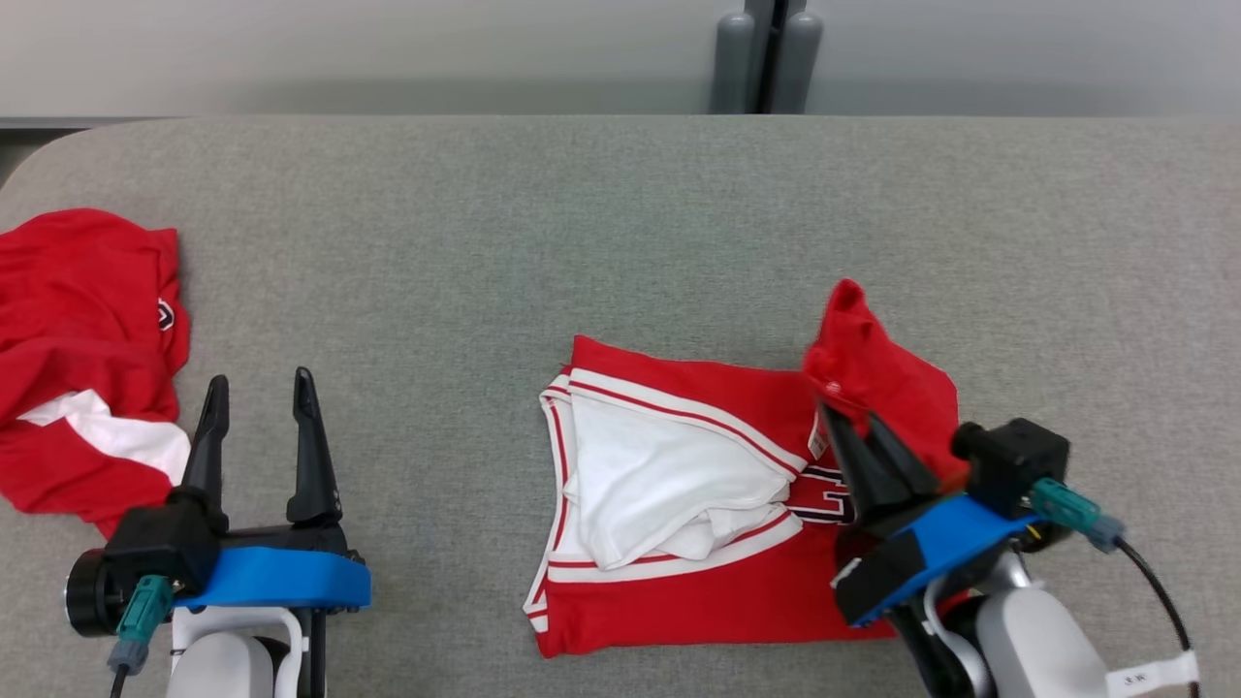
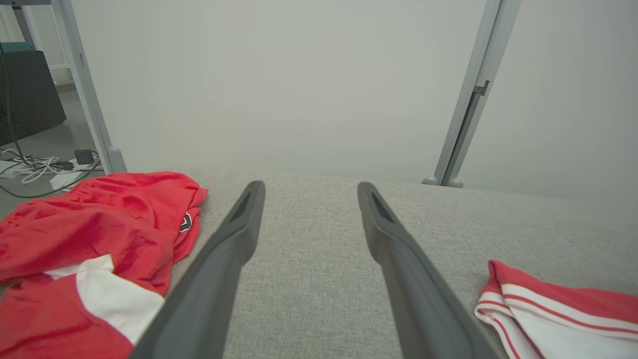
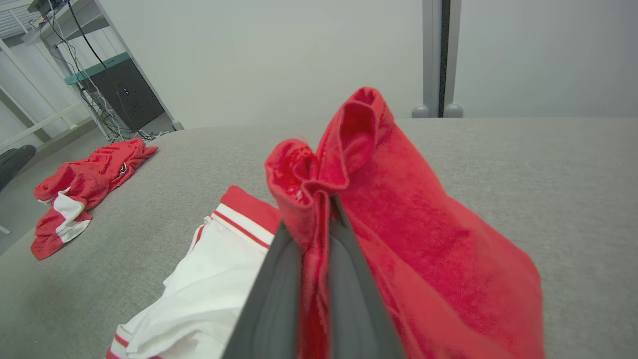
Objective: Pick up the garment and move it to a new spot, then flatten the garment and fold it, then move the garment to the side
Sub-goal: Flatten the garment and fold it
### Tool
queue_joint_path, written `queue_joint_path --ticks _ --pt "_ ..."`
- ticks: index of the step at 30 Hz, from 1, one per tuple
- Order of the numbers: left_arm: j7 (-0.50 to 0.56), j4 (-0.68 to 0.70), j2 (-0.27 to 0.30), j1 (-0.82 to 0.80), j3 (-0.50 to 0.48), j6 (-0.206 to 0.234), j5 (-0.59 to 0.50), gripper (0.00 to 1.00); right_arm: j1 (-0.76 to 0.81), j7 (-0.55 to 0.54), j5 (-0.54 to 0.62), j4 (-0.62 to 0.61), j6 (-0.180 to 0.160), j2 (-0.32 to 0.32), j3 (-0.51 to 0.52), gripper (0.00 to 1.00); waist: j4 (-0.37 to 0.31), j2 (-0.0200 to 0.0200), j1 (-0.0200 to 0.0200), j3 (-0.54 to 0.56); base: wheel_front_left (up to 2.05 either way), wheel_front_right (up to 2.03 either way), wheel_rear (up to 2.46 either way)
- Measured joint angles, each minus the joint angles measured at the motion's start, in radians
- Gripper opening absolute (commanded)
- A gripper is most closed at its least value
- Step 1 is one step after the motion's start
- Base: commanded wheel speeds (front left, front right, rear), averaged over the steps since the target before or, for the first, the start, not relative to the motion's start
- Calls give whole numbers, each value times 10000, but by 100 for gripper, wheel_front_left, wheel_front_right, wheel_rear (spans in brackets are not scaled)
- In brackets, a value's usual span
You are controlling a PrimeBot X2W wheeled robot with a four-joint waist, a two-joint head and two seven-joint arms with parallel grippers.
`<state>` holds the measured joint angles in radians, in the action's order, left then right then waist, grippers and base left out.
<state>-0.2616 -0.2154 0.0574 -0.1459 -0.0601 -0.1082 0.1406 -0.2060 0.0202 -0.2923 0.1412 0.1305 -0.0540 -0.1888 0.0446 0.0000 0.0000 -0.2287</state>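
The garment (image 1: 679, 485) is a red piece with white trim and a white inner panel, lying in the middle of the grey table in the head view. Its right edge is lifted off the surface, pinched in my right gripper (image 1: 853, 417), which is shut on the red cloth (image 3: 398, 224); the fabric bunches above the fingertips in the right wrist view. My left gripper (image 1: 257, 388) stands open over bare table at the lower left, with nothing between its fingers (image 2: 234, 234). The garment's left corner (image 2: 548, 304) shows at the right of the left wrist view.
A second red and white garment (image 1: 87, 349) lies crumpled at the table's left edge, also seen as a heap (image 2: 89, 249) beside my left gripper. A grey post (image 1: 766, 58) stands behind the table's far edge. Bare table (image 1: 582, 223) stretches between them.
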Motion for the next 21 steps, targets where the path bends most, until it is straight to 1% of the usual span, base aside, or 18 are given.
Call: queue_joint_path --ticks 2,4,9,17,18,19,21 --pt "0 -15 -10 -63 38 -15 0 100 -267 35 -56 119 0 8 -451 0 101 0 0 -64 0 0 0" --pt "0 -50 -23 -159 81 -48 0 100 -525 148 -416 297 0 15 -941 0 222 0 0 -118 0 0 0" --pt "0 -161 -38 -389 224 -71 2 100 -1148 393 -888 926 0 33 -1973 0 548 0 1 -243 0 0 0" --pt "0 -244 -52 -584 431 -84 94 100 -1620 802 -1693 1983 0 44 -2991 0 883 0 0 -401 0 0 0" --pt "0 -249 -52 -591 451 -84 109 100 -1649 849 -1850 2090 -2 33 -3120 38 888 0 1 -414 0 0 0" --pt "0 -265 -54 -594 466 -81 150 100 -1684 924 -2034 2176 -2 33 -3258 100 881 0 1 -419 0 0 0" --pt "0 -288 -54 -598 462 -56 180 100 -1813 1103 -2128 2307 0 44 -3530 100 816 0 0 -400 0 0 0"
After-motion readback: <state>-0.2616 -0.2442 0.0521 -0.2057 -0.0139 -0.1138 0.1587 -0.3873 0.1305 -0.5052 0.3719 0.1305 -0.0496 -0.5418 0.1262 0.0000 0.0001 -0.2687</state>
